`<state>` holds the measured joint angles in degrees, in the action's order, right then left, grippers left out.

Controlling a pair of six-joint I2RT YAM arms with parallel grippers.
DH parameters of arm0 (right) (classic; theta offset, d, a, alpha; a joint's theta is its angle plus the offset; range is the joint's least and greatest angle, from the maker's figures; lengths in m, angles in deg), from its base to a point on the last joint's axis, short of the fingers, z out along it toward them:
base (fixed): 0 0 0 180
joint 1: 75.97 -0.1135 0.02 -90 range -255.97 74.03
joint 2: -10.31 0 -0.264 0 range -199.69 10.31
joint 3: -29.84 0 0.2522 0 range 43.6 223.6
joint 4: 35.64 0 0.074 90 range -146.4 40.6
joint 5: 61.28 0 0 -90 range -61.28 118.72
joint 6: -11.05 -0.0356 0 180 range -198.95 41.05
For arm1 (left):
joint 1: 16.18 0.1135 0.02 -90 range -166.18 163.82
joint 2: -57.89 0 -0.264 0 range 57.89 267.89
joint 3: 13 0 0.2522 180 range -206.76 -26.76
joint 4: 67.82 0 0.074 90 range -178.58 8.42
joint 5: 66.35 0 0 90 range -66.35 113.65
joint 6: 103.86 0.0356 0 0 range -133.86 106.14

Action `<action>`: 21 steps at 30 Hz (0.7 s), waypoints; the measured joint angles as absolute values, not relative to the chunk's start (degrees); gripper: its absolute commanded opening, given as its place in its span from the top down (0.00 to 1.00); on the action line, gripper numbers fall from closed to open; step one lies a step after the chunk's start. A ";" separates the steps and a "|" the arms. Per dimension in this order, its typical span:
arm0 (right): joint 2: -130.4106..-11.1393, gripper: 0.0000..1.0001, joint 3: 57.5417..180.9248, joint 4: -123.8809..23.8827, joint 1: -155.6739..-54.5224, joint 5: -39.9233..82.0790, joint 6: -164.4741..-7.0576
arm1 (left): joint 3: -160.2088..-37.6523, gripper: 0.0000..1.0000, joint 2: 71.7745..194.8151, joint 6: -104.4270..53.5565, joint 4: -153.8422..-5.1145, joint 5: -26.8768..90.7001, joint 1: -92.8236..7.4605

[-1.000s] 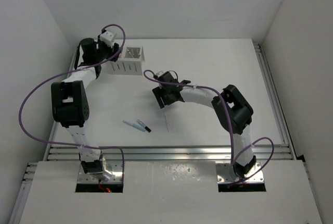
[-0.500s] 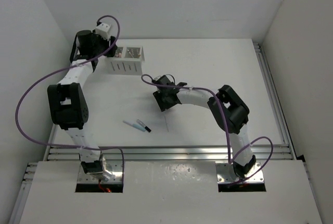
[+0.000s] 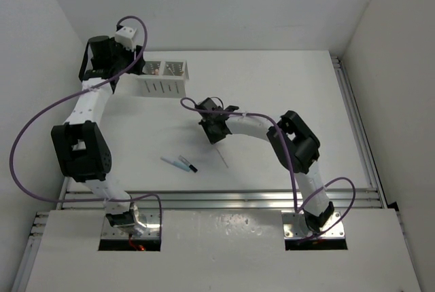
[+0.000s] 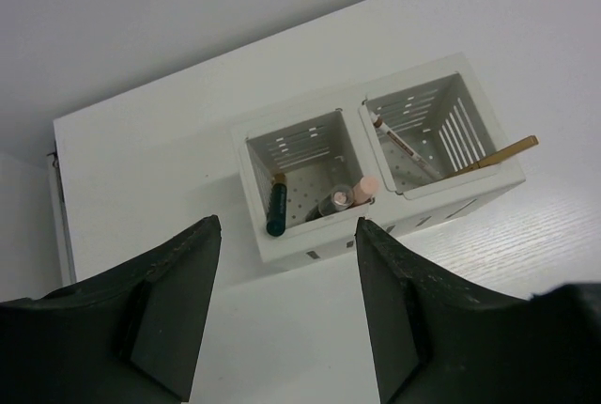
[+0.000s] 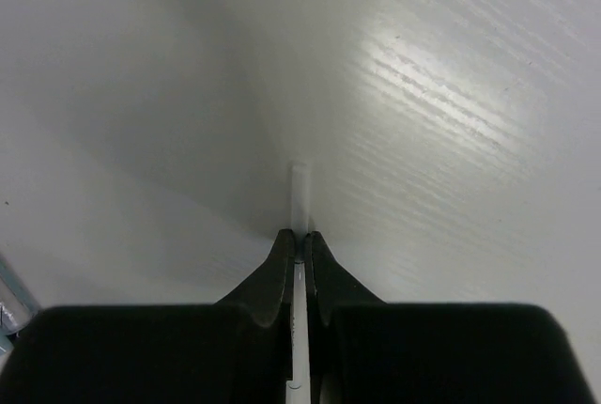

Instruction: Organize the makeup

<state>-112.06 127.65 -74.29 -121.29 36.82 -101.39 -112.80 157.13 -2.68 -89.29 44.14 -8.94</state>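
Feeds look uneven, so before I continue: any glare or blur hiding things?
Right wrist: glare streak on the table, thin white stick readable; left wrist: box sharp, near fingers soft and dark; top external: even, soft shadows.

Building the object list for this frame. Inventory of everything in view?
table: 1, white.
white slotted box: 1, white, far left, two compartments.
dark stick with gold end: 1, left compartment.
dark stick: 1, left compartment.
pink stick: 1, left compartment.
thin pale stick: 1, right compartment.
tan stick: 1, right compartment, leaning over the wall.
pale blue stick: 1, on table, near centre.
blue stick with black end: 1, beside the pale blue one.
thin white stick: 1, mid-table, gripped.
left gripper: black, open, above the box.
right gripper: black, shut on thin white stick.
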 measured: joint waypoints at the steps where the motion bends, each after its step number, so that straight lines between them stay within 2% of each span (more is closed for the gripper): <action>1: -112.02 1.00 127.61 -73.85 -121.09 36.73 -101.15 | -112.80 0.35 156.85 -2.48 -89.61 44.14 -8.65; 6: -111.89 1.00 126.97 -62.00 -118.32 35.22 -97.87 | -112.80 0.35 156.23 -2.09 -91.08 44.18 -7.23; 11: -111.34 1.00 129.60 -36.93 -115.94 33.65 -94.15 | -112.71 0.35 155.91 -2.06 -92.04 44.27 -6.79; 15: -116.21 1.00 145.59 -22.66 -115.02 34.08 -93.26 | -111.64 0.35 154.99 -1.85 -92.35 44.99 -6.75; 21: -128.58 1.00 176.06 -12.39 -114.14 37.28 -93.30 | -108.67 0.35 154.09 -0.75 -93.31 46.33 -6.36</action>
<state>-128.58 176.06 -12.39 -114.14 37.28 -93.30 -108.67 154.09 -0.75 -93.31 46.33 -6.36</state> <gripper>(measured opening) 0.011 0.651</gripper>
